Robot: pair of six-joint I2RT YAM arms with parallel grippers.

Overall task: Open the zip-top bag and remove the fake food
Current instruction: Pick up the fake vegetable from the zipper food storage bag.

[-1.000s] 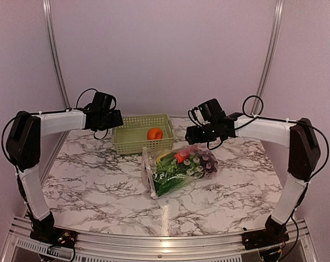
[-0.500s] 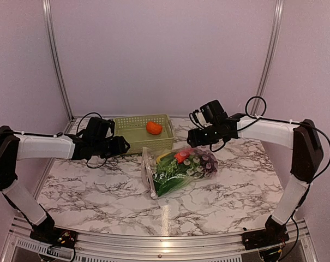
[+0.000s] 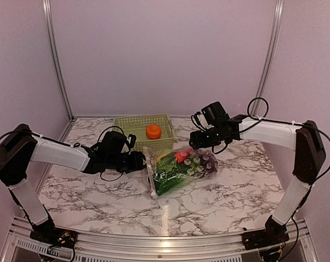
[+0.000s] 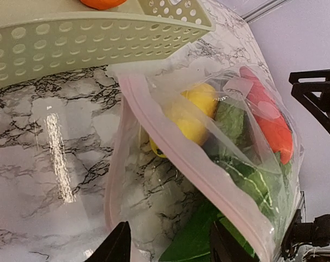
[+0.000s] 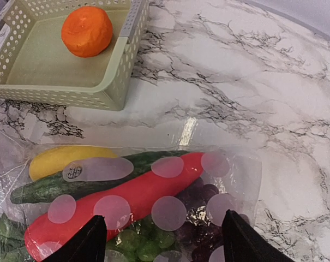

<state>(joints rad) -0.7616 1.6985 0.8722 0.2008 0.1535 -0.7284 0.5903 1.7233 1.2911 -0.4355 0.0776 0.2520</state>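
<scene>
**Jaws at the bag's mouth, with a thin lip to catch**

We are starting at the near end of the zip-top bag (image 3: 178, 166), which is lying on its side on the marble table (image 3: 225, 191), its mouth just beside the basket (image 3: 133, 141). The left gripper (image 4: 170, 229) is sitting low at that mouth. Its jaws are standing spread to one side of the pink zip strip (image 4: 175, 147) and are pinching nothing. We are judging that they could nip both lips together, or only loose film. Then the mouth would not be parting and the whole bag would be dragging across the slick table. Through the crinkled plastic we are not sure whether the mouth is already gaping.

Farther back, the right gripper (image 5: 163, 215) is hovering over the bag's closed end, jaws wide and touching nothing. If that end is not being pinned during a pull, the bag could be sliding into the basket's corner. Pressing too hard could be squeezing the fake food (image 5: 126, 196) out to roll away.

Counting outward, we are seeing two grippers and one bag. Inside it are at least one yellow piece (image 5: 55, 159), one red piece, one dark green cucumber (image 5: 50, 185) and one purple grape bunch (image 5: 200, 194). There are also leafy greens (image 4: 252, 183) that we cannot number. Beyond lies one basket, holding one orange piece (image 3: 153, 131).
</scene>
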